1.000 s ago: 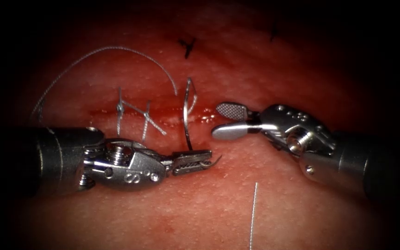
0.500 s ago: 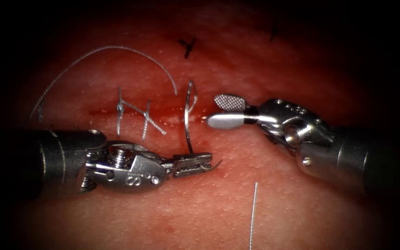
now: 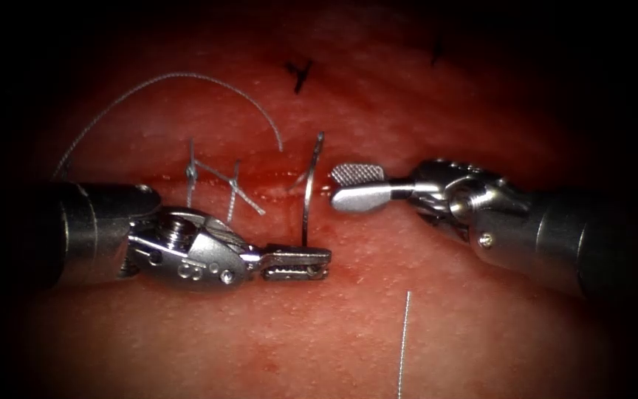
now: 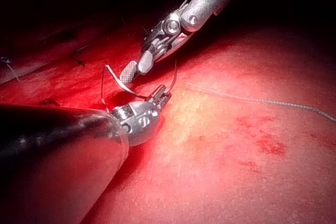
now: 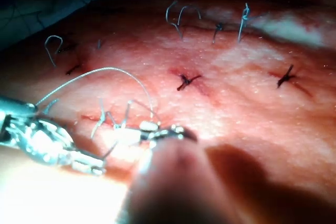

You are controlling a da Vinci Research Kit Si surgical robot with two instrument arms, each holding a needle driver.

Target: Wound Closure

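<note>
left tool (image 3: 297, 262) wrist housing: stamped characters, too small to make out
elsewhere: no readable text

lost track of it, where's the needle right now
In the endoscope view the needle stands upright at the cut, its lower end in the left tool's shut jaws, just left of the open right tool.

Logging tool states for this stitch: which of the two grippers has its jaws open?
The right gripper, coming in from the picture's right beside the needle: its jaws stand apart and hold nothing. The left gripper is shut on the needle's lower end.
</note>
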